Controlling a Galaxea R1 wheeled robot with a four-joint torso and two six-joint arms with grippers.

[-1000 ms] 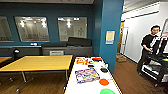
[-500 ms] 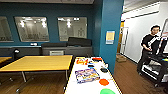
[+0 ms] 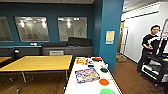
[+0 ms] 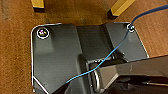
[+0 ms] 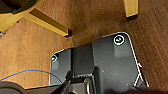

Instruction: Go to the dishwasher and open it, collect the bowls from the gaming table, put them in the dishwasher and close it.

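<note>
Teal-walled room, wood floor (image 3: 130,80). White worktop (image 3: 72,87) at bottom centre, carrying orange bowl (image 3: 103,82) and green bowl (image 3: 107,91) at lower right, near its edge. Risk: clipping that corner, knocking bowls off. Fingers: cannot tell, either arm.

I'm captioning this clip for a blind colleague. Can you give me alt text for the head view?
A long white table runs away from the camera, with a green bowl nearest, an orange-red bowl just beyond, and a colourful box beside them. A yellow wood-topped table stands to its left; a person stands at right behind a cart.
</note>
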